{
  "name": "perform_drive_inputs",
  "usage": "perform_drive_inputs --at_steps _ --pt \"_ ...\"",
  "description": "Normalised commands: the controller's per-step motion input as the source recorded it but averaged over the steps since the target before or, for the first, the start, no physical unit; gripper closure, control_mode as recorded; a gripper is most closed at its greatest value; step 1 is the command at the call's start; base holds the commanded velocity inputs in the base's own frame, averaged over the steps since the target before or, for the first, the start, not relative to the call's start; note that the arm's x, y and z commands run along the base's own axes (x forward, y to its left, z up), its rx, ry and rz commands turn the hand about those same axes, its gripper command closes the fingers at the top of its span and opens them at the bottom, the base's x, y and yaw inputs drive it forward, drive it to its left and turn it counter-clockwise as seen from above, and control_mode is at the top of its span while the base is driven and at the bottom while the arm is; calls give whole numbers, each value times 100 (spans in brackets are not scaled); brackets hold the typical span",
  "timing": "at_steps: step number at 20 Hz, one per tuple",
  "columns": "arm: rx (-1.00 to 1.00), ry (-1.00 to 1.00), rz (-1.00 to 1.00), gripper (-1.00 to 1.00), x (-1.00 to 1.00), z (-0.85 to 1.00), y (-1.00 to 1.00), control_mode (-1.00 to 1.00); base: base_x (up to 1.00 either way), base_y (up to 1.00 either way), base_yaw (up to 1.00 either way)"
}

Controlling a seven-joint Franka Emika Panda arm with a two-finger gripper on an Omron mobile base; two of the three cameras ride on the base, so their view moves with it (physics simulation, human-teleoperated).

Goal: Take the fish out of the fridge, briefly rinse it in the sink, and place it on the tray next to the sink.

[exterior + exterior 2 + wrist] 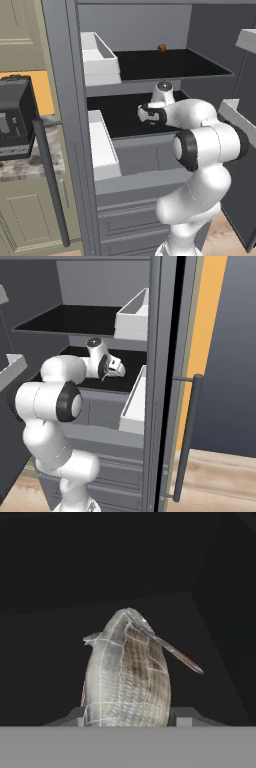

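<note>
The tool is clamped on the small silvery-grey scaled fish: in the hand view its two light grey fingertips sit tight against either flank of the body, with no gap showing. The fish's long axis runs upright across the hand view, from between the fingertips, its narrow end pointing up in the picture and a thin reddish fin sticking off to one side.

In the base views the tool is inside the tall grey fridge with black shelves, over the lower black shelf near its front edge, between the white box-like door bin and the arm's own body. Whether the fish hangs clear of the shelf or touches it cannot be told. A tiny round brown item rests toward the back of the upper shelf, well apart.

The fish seems secured, so the step in hand is likely the withdrawal. Since the fish projects across the line of the tool, the pull should go straight back out through the open front, keeping its far end clear of the shelf edge and the door bin.
</note>
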Motion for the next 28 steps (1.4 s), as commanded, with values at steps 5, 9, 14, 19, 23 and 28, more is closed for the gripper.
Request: perform_drive_inputs --at_steps 5,9,14,19,23,28 --pt "7 0 -3 100 -100 21 5 -100 0 0 0" --pt "14 0 -11 100 -100 87 6 -100 0 0 0" --pt "14 0 -12 100 -100 100 6 -100 0 0 0" --pt "6 0 -7 100 -100 74 0 -100 0 0 0" --pt "0 0 -3 100 -100 17 0 -100 0 0 0" --pt "0 -1 -7 100 -60 -3 1 100 -40 5 -12"
